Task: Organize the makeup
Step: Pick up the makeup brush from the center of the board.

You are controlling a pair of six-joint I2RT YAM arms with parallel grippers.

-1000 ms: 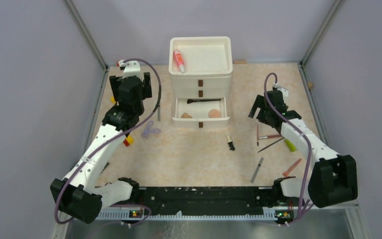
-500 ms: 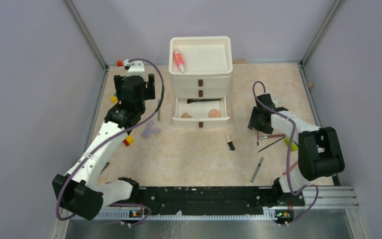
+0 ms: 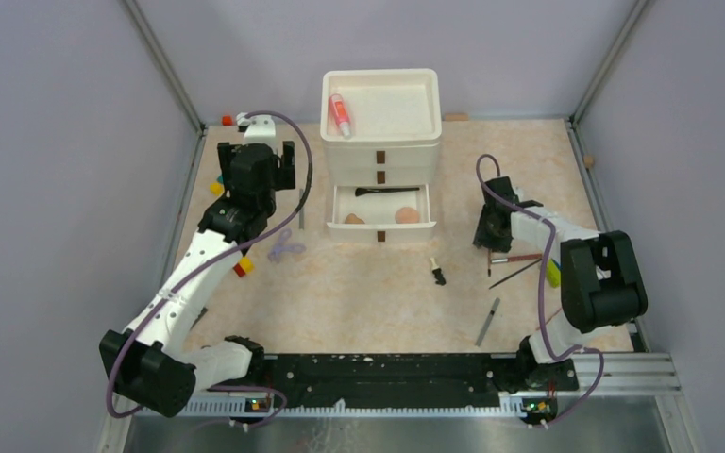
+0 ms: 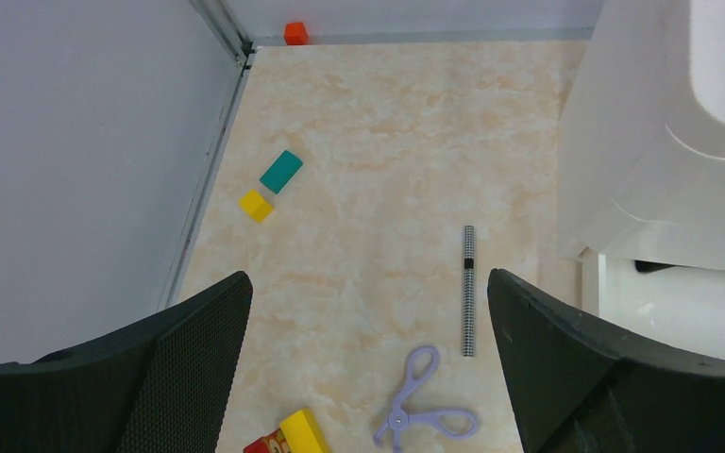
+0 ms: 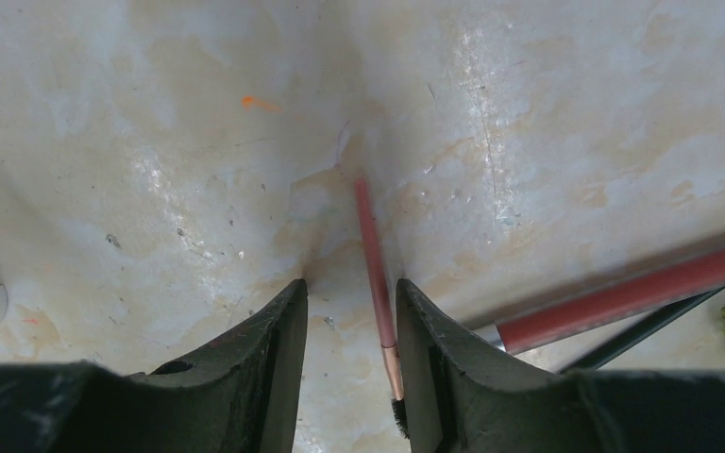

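Elbow raised, right end effector (image 5: 351, 288) points down, slightly open astride thin brush (image 5: 370, 236).

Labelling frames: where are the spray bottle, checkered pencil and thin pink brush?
spray bottle (image 3: 340, 117), top external view, pink body
checkered pencil (image 4: 468, 302), left wrist view, mid-shaft
thin pink brush (image 5: 375, 260), right wrist view, mid-handle
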